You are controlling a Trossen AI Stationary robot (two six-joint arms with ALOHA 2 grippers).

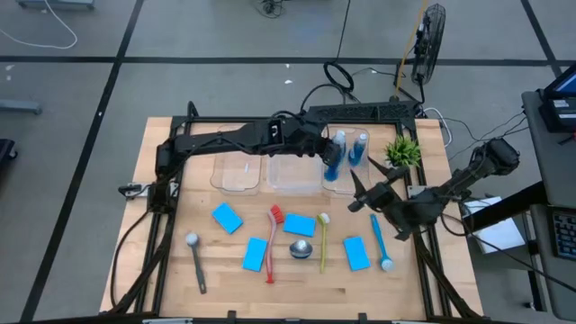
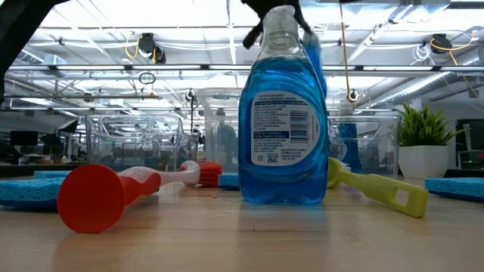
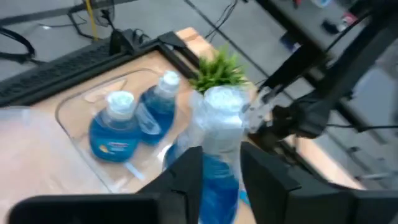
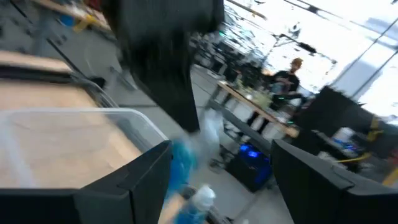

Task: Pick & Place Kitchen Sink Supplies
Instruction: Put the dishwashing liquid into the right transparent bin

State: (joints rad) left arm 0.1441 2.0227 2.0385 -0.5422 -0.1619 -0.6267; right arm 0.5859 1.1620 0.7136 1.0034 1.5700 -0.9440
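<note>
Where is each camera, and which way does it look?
High view: above the table, facing straight down; left gripper and right gripper show.
Low view: level with the tabletop, facing a standing bottle; barely any arm shows.
Left wrist view: on the left arm, facing past its fingers, shut on the held bottle.
Right wrist view: on the right arm, facing past its open fingers toward a clear bin.
Shared: high, low and left wrist views all show the plant.

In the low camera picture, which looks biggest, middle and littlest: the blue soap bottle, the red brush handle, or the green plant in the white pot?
1. Clear bottle of blue liquid: biggest by far, though it stands nearest the camera.
2. Red plastic brush handle, lying on its side.
3. Small green plant in its white pot: littlest, though it stands farther back, so its true size is unsure.
</note>
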